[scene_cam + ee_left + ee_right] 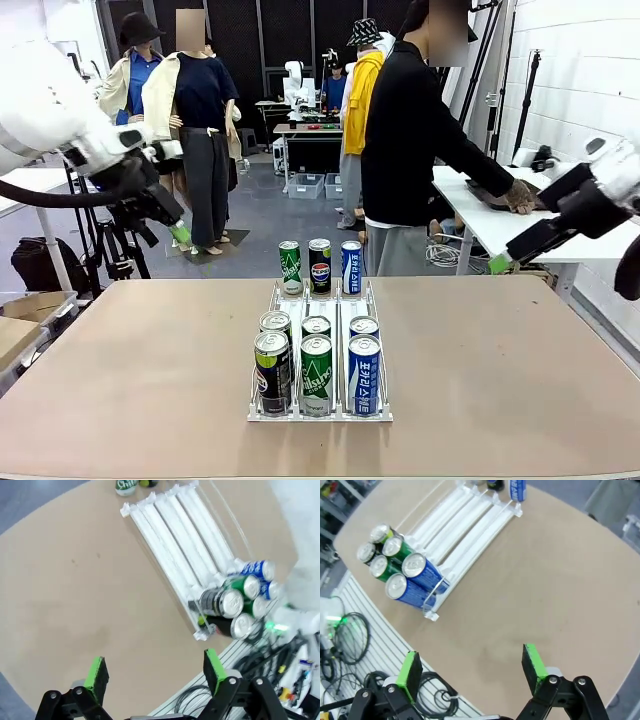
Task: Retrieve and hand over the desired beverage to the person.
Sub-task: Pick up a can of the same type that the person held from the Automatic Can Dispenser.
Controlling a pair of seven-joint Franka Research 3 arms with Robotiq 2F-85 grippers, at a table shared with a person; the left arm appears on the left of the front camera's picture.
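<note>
**Both grippers loose and empty, drinks lined up mid-table**

My left gripper point(155, 671) hangs above the left part of the table point(120, 380), fingers point(97, 672) spread wide with nothing between them. Through its wrist camera I look down on bare tabletop, with the rack's near end off to one side.

In the middle of the table I see a white rack point(320, 416) with three lanes running away from me. At my end a dark can point(272, 372), a green can point(316, 375) and a blue can point(364, 375) stand upright in a row, and one more can stands close behind each. The far cans point(320, 265), green, dark and blue, stand side by side at the rack's other end. I cannot tell whether they sit in it or just past it.

The person point(405, 140) stands beyond the far edge, right of the rack, turned sideways, with one hand point(520, 197) on a white side table point(480, 225). That hand is well apart from both grippers.

My right gripper point(472, 669) is raised near the table's right side, fingers wide apart and holding nothing.
</note>
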